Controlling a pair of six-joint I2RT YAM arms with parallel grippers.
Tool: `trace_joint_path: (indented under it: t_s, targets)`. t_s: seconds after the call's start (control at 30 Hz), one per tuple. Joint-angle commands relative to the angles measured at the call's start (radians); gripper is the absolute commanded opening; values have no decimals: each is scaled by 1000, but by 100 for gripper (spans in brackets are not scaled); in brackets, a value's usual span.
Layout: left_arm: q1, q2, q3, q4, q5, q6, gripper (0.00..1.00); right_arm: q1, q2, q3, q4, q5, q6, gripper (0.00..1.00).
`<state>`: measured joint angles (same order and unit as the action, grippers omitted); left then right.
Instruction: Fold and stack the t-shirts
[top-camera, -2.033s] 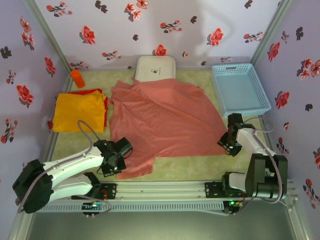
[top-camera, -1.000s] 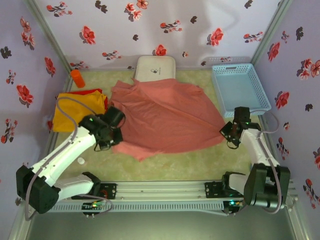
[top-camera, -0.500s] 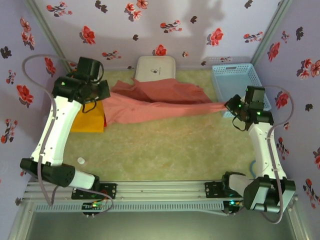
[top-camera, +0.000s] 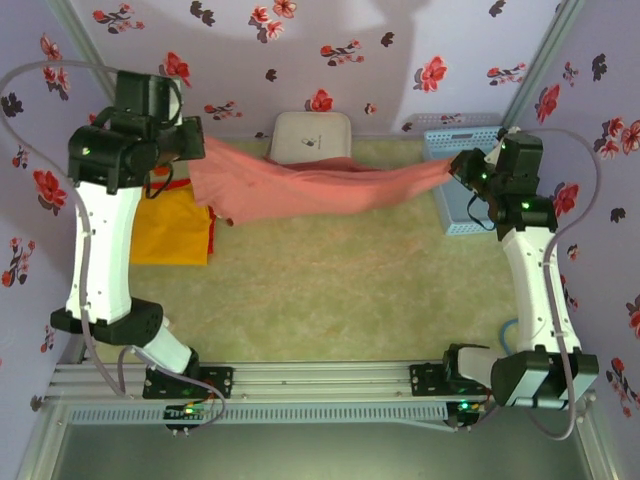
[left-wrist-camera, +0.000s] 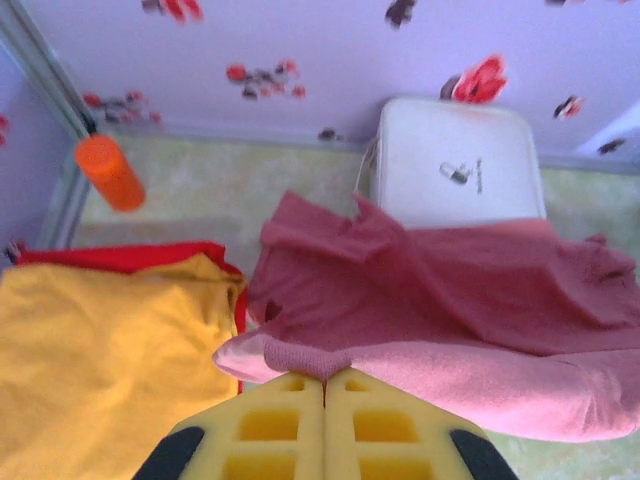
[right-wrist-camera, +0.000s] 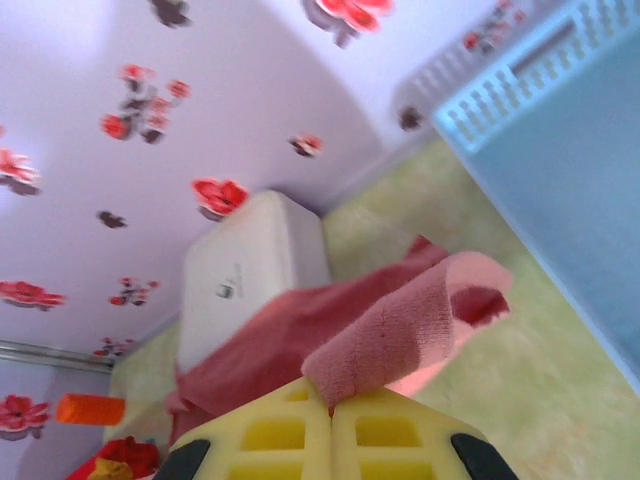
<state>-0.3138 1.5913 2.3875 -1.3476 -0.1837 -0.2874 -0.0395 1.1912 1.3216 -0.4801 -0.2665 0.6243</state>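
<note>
Left gripper (top-camera: 197, 152) and right gripper (top-camera: 458, 168) clench the pink shirt (top-camera: 310, 190), stretched across upper frame; next, lay it flat.

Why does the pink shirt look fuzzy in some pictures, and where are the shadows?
Left wrist view: the pink shirt is blurry right by the left gripper, probably too close to the lens; the white box behind looks sharper. Right wrist view: the whole picture is tilted, the blue basket hazy. Top view: a soft grey shadow falls on the back wall.
</note>
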Motion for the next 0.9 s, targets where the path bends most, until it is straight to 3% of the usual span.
trace_joint_path:
  t_s: [0.0, 0.37, 0.67, 0.87]
  targets:
    - [9, -52, 57, 7, -12, 112, 0, 26, -62, 45, 104, 27, -41, 0]
    - [10, -309, -35, 291, 11, 313, 0, 67, -208, 87, 223, 136, -98, 0]
    - [9, -510, -145, 519, 243, 381, 0, 70, -362, 94, 279, 131, -146, 0]
    - [9, -565, -143, 574, 315, 397, 0, 70, -460, 106, 270, 152, -188, 0]
